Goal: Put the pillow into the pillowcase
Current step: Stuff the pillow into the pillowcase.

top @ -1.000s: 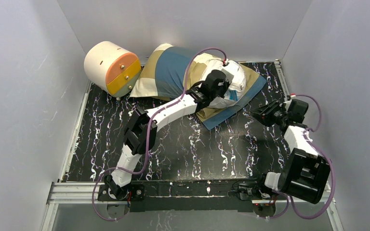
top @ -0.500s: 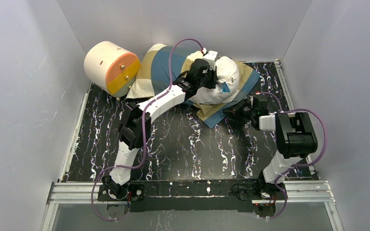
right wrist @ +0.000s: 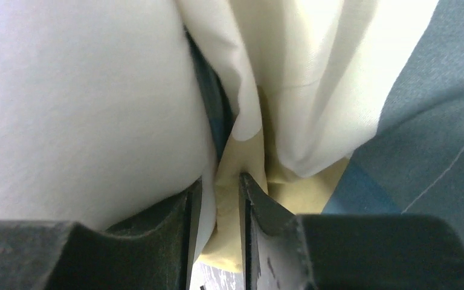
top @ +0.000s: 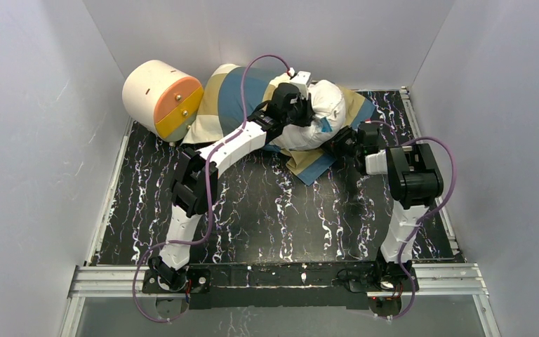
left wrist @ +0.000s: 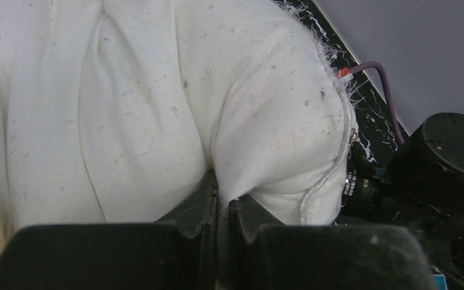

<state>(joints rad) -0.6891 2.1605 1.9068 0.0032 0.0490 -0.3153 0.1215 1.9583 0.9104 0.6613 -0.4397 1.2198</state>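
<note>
Risk, as I judge it: the pillowcase's [right wrist: 314, 78] thin tan hem could be slipping from the right fingers [right wrist: 175, 208] open around it. The left fingers [left wrist: 196, 205] are clamping a fold of the pillow [left wrist: 127, 103], which could be bunching at the opening. The pillow is lying at the back of the worktop [top: 267, 210], partly cased, its plump, wrinkled white end bulging out.

The pillow [left wrist: 145, 109] is matt white woven cloth, wrinkled, lint-specked, frayed at the seam. The pillowcase [right wrist: 423, 109] is thin, smooth matt cloth. The table [top: 288, 217] is smooth, black, marbled. The rail [top: 109, 278] is bare metal.
</note>
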